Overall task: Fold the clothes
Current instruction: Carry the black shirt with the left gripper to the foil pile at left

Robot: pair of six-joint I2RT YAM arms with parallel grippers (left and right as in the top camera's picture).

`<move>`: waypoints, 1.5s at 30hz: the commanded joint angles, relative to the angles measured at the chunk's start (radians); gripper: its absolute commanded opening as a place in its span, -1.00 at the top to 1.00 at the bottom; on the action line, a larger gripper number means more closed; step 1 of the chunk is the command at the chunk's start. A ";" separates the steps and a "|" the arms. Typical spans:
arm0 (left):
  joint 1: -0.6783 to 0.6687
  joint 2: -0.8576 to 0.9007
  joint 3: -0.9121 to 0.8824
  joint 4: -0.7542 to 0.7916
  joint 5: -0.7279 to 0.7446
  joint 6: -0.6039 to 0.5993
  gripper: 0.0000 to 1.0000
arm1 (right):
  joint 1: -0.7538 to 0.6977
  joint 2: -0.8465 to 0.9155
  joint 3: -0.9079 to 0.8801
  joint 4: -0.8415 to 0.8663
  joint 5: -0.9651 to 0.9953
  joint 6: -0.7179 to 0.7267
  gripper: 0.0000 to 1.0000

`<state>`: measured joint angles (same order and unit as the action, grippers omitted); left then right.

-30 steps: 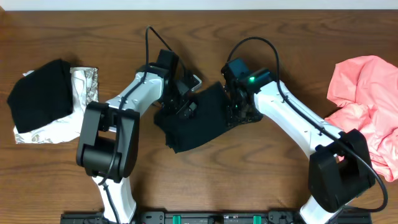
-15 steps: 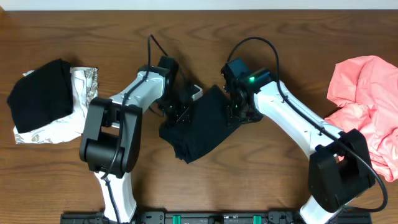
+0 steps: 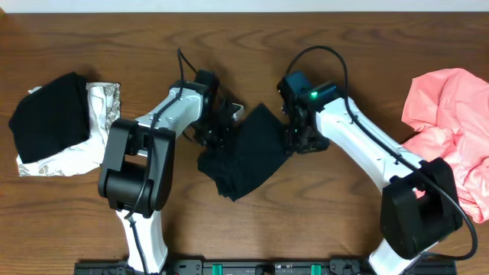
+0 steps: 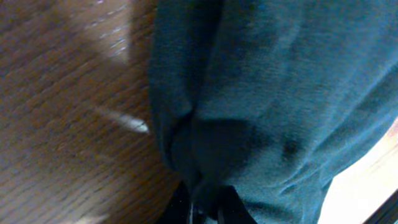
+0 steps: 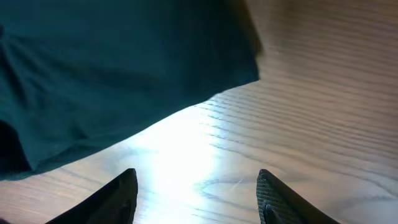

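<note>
From overhead, the black T-shirt (image 3: 246, 156) lies crumpled in the middle of the table (image 3: 114, 46), between my two arms. My left hand (image 3: 220, 131) sits at its left edge and my right hand (image 3: 299, 139) at its right edge. Another black garment (image 3: 50, 114) lies on a white-grey patterned one (image 3: 103, 103) far left, and a salmon-pink one (image 3: 447, 130) lies far right.

At my left wrist, my left hand is pinched tight on a bunched fold of the T-shirt.

At my right wrist, my right hand stands partly open over bare wood. Nothing is between its fingers (image 5: 121, 199), and the shirt's edge lies just beyond them.
</note>
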<state>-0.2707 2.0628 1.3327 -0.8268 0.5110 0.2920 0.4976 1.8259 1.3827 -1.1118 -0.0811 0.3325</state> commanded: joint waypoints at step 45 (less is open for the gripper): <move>0.243 -0.470 0.289 0.092 -1.148 0.016 0.88 | -0.021 -0.001 0.003 -0.003 0.014 -0.027 -0.19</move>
<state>-0.0807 1.6192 1.5906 -0.7479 -0.5945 0.2897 0.4835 1.8259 1.3827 -1.1145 -0.0742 0.3206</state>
